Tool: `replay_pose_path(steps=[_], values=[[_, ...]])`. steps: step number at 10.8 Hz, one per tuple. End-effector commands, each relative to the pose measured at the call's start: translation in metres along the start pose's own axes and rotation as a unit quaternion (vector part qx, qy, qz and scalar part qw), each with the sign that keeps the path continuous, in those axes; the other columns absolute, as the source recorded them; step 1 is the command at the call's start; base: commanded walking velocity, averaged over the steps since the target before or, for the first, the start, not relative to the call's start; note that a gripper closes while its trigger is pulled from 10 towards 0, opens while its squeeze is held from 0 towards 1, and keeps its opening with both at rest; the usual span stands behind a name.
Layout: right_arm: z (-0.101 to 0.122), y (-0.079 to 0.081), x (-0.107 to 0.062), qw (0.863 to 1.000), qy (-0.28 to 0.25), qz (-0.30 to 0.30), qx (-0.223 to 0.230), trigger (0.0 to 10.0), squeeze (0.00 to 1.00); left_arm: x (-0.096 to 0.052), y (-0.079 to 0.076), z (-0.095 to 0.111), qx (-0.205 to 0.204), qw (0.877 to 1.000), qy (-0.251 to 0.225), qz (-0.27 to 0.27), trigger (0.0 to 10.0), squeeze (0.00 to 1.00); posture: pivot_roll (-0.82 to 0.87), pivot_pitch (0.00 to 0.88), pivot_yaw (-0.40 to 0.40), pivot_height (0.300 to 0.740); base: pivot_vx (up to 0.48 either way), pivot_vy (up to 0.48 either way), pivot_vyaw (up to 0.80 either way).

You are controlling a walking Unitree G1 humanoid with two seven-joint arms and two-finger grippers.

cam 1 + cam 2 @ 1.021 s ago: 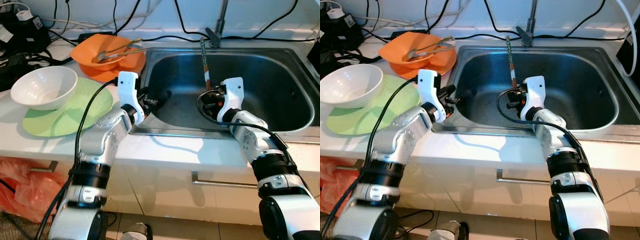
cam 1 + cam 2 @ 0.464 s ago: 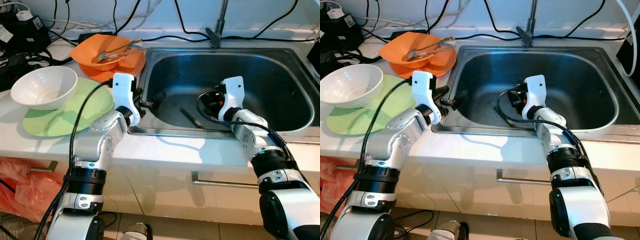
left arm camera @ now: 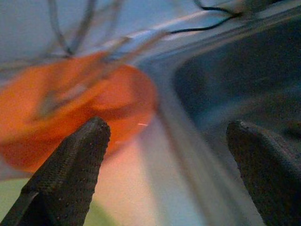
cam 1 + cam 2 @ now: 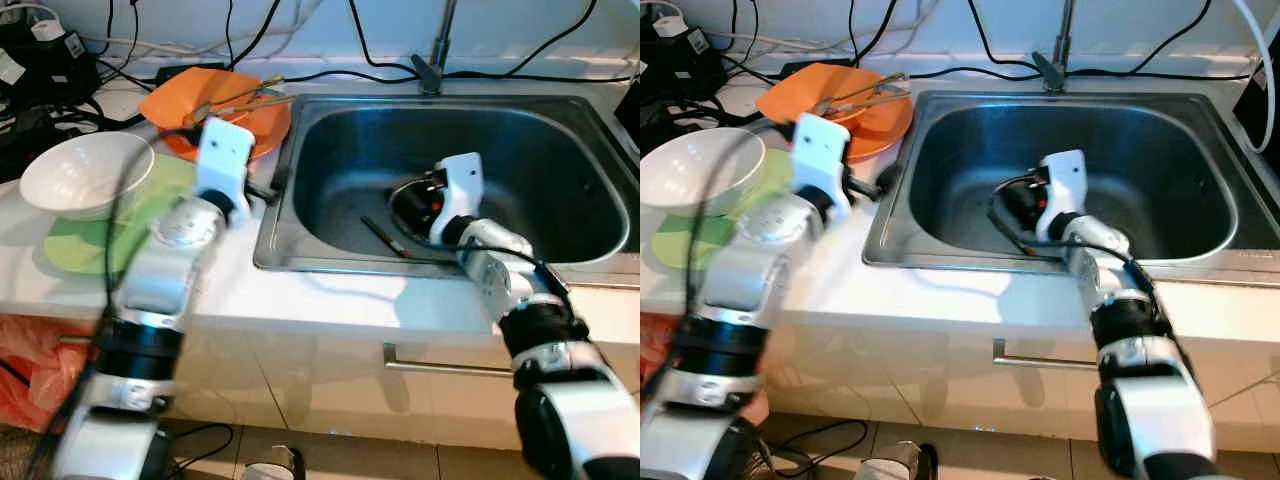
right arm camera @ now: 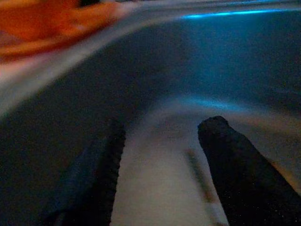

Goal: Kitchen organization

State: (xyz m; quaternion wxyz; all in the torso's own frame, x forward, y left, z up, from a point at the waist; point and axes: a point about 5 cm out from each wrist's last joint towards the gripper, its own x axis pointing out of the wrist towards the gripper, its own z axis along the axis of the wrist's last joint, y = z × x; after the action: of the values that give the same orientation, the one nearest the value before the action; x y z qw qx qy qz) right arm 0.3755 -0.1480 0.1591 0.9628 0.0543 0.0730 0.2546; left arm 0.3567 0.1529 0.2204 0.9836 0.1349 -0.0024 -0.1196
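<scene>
Our right hand (image 4: 405,205) hung low inside the sink (image 4: 560,120) at frame centre, fingers apart and empty, with a thin utensil (image 4: 383,237) lying on the basin floor just beside it. Our left hand (image 4: 262,190), released, hovered over the surface (image 4: 330,300) near the orange bowl (image 4: 175,100) at upper left.

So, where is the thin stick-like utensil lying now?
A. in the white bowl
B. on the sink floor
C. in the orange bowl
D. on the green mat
B: the utensil lies flat on the floor of the sink, beside the right gripper.
</scene>
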Motion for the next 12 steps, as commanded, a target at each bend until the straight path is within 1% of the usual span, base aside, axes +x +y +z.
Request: replay_pose_path(steps=[1,2,3,4,5,6,7,8,9,10,11,12], values=[[0.007,0.009,-0.001,0.999,-0.017,0.045,0.019,10.0,1.0,-0.001,0.011,0.005,0.02,0.999,-0.006,0.03,10.0,1.0,0.23,0.071,0.085,0.74,0.0,0.0,0.0],[0.012,0.021,-0.005,0.994,-0.03,0.099,0.04,10.0,1.0,-0.003,0.021,0.003,0.03,0.998,-0.002,0.058,10.0,1.0,0.23,0.071,0.085,0.74,0.0,0.0,0.0],[0.016,0.033,-0.012,0.985,-0.033,0.159,0.056,10.0,1.0,-0.005,0.028,0.002,0.042,0.996,-0.002,0.075,10.0,1.0,0.23,0.071,0.085,0.74,0.0,0.0,0.0],[0.019,0.05,-0.023,0.968,-0.028,0.238,0.069,10.0,1.0,-0.008,0.034,0.003,0.066,0.994,-0.008,0.082,10.0,1.0,0.23,0.07,0.081,0.74,0.0,0.0,0.0],[0.016,0.06,-0.036,0.952,-0.008,0.297,0.071,10.0,1.0,-0.011,0.041,0.0,0.078,0.992,0.001,0.095,10.0,1.0,0.23,0.069,0.08,0.74,0.0,0.0,0.0],[0.014,0.063,-0.043,0.945,0.006,0.319,0.068,10.0,1.0,-0.014,0.051,-0.002,0.122,0.986,0.017,0.108,10.0,1.0,0.23,0.067,0.083,0.74,0.0,0.0,0.0],[0.015,0.064,-0.045,0.944,0.01,0.322,0.068,10.0,1.0,-0.015,0.056,-0.004,0.13,0.984,0.031,0.115,10.0,1.0,0.23,0.067,0.083,0.74,0.0,0.0,0.0],[0.015,0.065,-0.049,0.943,0.016,0.327,0.065,10.0,1.0,-0.016,0.075,-0.009,0.16,0.975,0.059,0.141,10.0,1.0,0.24,0.065,0.084,0.74,0.0,0.0,0.0],[0.015,0.066,-0.051,0.941,0.018,0.332,0.062,10.0,1.0,-0.017,0.082,-0.011,0.164,0.973,0.071,0.147,10.0,1.0,0.24,0.065,0.084,0.74,0.0,0.0,0.0],[0.014,0.069,-0.055,0.939,0.026,0.338,0.058,10.0,0.88,-0.019,0.089,-0.015,0.17,0.97,0.092,0.145,10.0,1.0,0.24,0.07,0.093,0.74,0.0,0.0,0.0],[0.011,0.069,-0.057,0.939,0.032,0.337,0.055,10.0,0.71,-0.022,0.093,-0.022,0.174,0.969,0.117,0.132,10.0,1.0,0.24,0.074,0.092,0.74,0.0,0.0,0.0],[0.009,0.068,-0.058,0.94,0.038,0.336,0.051,10.0,0.7,-0.024,0.097,-0.026,0.174,0.967,0.128,0.135,10.0,1.0,0.24,0.076,0.09,0.74,0.0,0.0,0.0]])
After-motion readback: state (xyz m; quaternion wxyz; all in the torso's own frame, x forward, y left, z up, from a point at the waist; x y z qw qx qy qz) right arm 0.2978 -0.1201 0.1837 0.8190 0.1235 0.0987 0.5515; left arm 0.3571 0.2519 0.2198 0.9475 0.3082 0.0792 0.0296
